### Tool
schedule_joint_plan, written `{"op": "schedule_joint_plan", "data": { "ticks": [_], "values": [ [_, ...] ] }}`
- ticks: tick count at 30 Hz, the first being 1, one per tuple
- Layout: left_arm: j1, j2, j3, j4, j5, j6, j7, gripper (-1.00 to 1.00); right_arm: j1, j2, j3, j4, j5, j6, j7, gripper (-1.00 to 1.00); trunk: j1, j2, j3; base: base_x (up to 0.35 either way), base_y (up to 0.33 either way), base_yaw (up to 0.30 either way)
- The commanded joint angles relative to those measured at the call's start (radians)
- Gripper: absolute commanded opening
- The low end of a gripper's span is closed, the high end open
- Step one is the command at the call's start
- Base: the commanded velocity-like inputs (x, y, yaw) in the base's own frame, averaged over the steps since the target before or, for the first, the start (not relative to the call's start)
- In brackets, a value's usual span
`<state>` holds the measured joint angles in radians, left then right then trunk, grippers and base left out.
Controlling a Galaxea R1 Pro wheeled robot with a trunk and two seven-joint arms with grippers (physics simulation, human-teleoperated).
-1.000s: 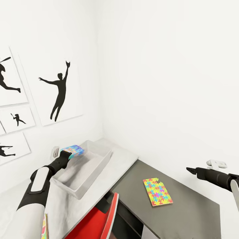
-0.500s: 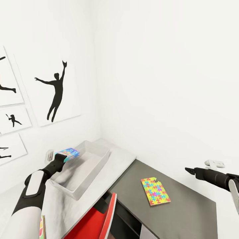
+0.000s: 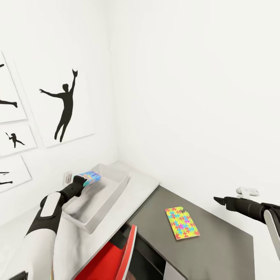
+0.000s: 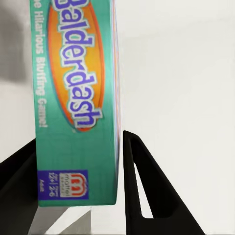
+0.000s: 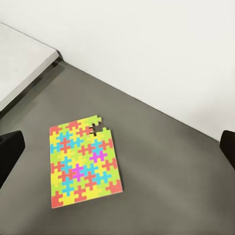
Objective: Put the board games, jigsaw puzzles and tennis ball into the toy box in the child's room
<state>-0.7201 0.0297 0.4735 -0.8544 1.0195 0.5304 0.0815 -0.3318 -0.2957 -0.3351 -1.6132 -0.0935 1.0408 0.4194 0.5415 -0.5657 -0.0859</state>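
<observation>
While pinched between left fingers (image 4: 139,191), board game (image 4: 76,103) overhangs toy box (image 3: 116,186).

Both arms share one build: a white shell over the forearm, a black sleeve-like joint section, then a slim black wrist tapering toward the claw. The left arm (image 3: 49,217) carries a long white panel edged in black. The left claw (image 4: 105,196) has flat, matte black fingers (image 4: 142,191), one with a narrow triangular cut-out. The right claw (image 3: 217,200) ends in pointed black tips.
</observation>
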Motion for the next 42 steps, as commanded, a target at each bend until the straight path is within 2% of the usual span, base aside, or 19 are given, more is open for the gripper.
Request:
{"op": "schedule_joint_plan", "data": {
  "ticks": [1,7,13,18,22,34,42],
  "values": [
    [-0.001,0.0,0.002,-0.001,0.007,0.006,0.009,-1.0,-0.001,0.0,-0.001,-0.001,-0.009,0.006,-0.004,1.0,0.0,-0.002,-0.004,0.0,0.0,0.0],
    [-0.063,0.0,-0.085,0.068,0.005,0.002,0.012,-1.0,-0.001,0.002,0.01,-0.001,-0.009,0.006,-0.004,1.0,0.0,-0.002,-0.013,0.0,0.0,0.0],
    [-0.112,-0.001,-0.124,0.119,0.004,0.003,0.014,-1.0,-0.001,0.002,0.018,-0.001,-0.009,0.006,-0.004,1.0,0.0,-0.002,-0.022,0.0,0.0,0.0],
    [-0.163,0.001,-0.132,0.214,0.003,0.0,0.014,-1.0,-0.001,0.003,0.021,-0.001,-0.009,0.006,-0.004,1.0,0.0,-0.002,-0.031,0.0,0.0,0.0],
    [-0.185,0.006,-0.133,0.257,0.002,-0.002,0.014,-1.0,-0.001,0.003,0.023,-0.001,-0.009,0.006,-0.004,1.0,0.0,-0.002,-0.037,0.0,0.0,0.0],
    [-0.222,0.048,-0.13,0.303,0.004,-0.001,0.015,-1.0,-0.001,0.004,0.025,-0.001,-0.009,0.006,-0.004,1.0,0.0,-0.002,-0.057,0.0,0.0,0.0],
    [-0.266,0.058,-0.131,0.337,0.002,-0.001,0.022,-1.0,-0.001,0.004,0.025,-0.001,-0.009,0.006,-0.004,1.0,0.0,-0.002,-0.07,0.0,0.0,0.0]
  ]
}}
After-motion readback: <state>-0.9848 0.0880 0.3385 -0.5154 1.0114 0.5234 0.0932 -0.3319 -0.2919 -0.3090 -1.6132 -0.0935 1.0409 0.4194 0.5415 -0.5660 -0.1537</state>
